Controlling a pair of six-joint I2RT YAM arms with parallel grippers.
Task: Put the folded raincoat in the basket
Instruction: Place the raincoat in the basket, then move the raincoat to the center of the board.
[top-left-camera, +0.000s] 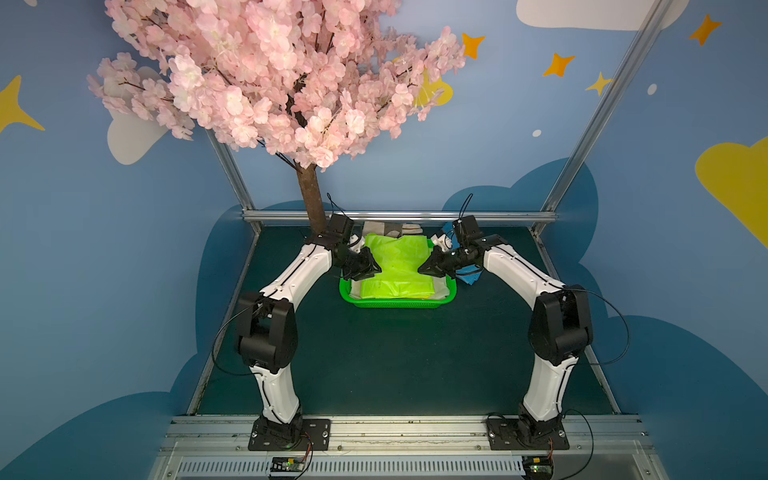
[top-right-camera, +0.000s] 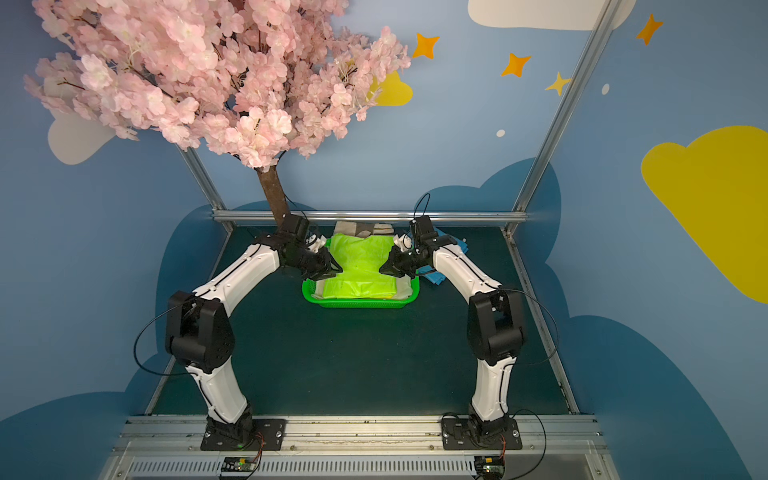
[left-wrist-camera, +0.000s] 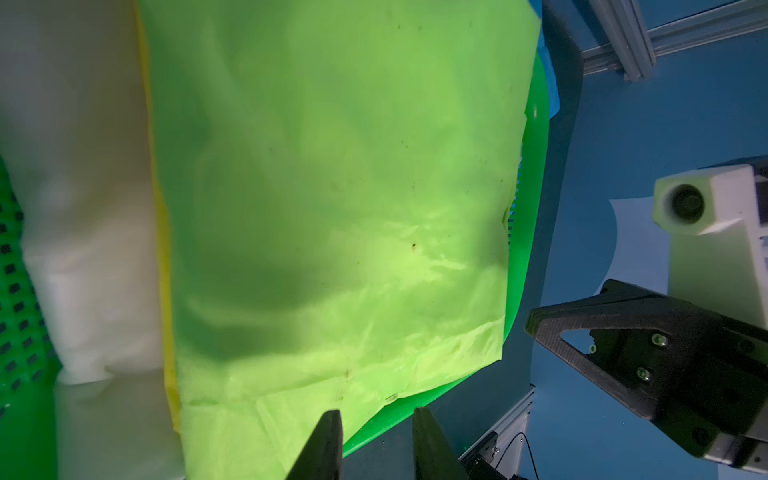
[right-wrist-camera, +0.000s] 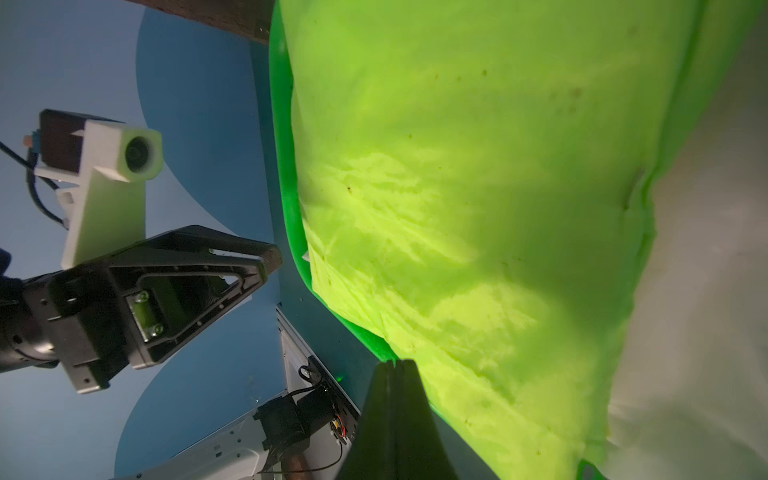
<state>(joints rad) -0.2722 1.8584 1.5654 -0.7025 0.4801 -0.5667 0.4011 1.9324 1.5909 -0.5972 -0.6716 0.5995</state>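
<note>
The folded lime-green raincoat (top-left-camera: 395, 262) (top-right-camera: 361, 266) lies flat in the bright green mesh basket (top-left-camera: 395, 304) (top-right-camera: 357, 304), on top of white and yellow folded layers. My left gripper (top-left-camera: 376, 268) (left-wrist-camera: 376, 411) hovers at the basket's left side, open a little, with nothing between its fingers. In the left wrist view the raincoat (left-wrist-camera: 332, 187) spreads out beyond the tips and the basket rim (left-wrist-camera: 532, 174) shows. My right gripper (top-left-camera: 420, 270) (right-wrist-camera: 395, 361) is shut and empty at the raincoat's (right-wrist-camera: 478, 208) right edge, over the basket rim (right-wrist-camera: 282, 166).
A blossom tree trunk (top-left-camera: 309, 199) stands at the back left, close to my left wrist. A pale glove-like cloth (top-left-camera: 390, 228) lies behind the basket. Something blue (top-left-camera: 469, 279) lies on the mat to the basket's right. A white folded sheet (left-wrist-camera: 83, 249) lies under the raincoat.
</note>
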